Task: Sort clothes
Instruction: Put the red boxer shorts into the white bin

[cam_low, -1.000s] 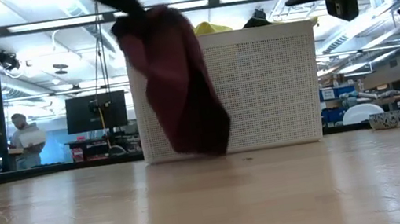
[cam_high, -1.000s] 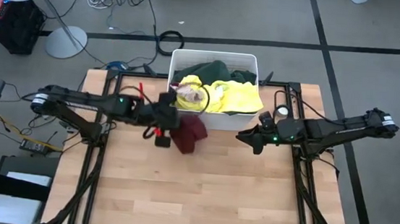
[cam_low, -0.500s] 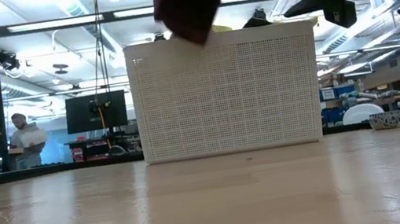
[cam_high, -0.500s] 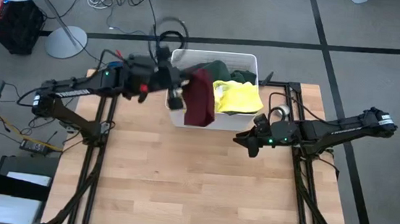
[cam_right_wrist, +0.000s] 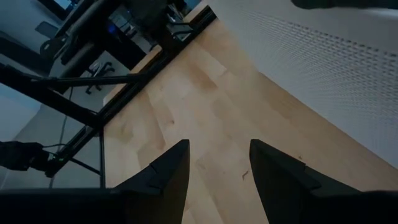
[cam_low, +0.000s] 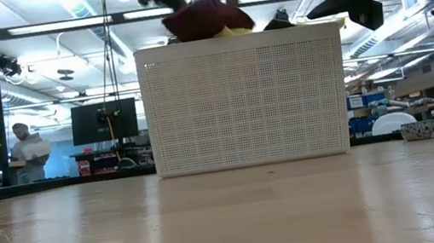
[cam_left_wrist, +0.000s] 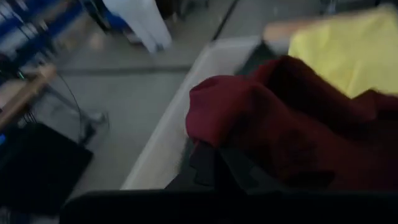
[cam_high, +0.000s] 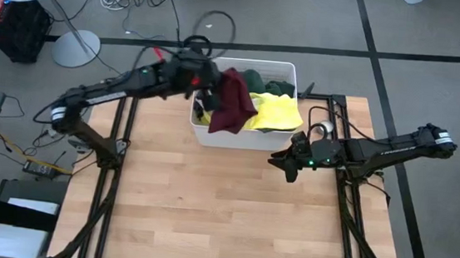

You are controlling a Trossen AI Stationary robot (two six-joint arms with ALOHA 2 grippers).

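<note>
arms: 2, both dark, one from each side of the table
grippers: 2. left gripper (cam_high: 205, 103) is clamped on cloth over the tub, right gripper (cam_high: 288, 164) hangs over bare wood with a gap between its fingers (cam_right_wrist: 169, 171)
tubs: 1, a white tub (cam_high: 282, 139) just beside the right gripper, under the left one
maroon pieces: 1, the maroon piece (cam_high: 232, 108) hanging from the left gripper
yellow pieces: 1, the yellow piece (cam_high: 275, 112) right next to the maroon one
green garments: looks like 2 dark green bits (cam_high: 261, 83) past the left gripper, can't really tell them apart
tables: 1 wooden table (cam_high: 222, 220)
people: 1, a person (cam_low: 27, 150) way off in the room
</note>
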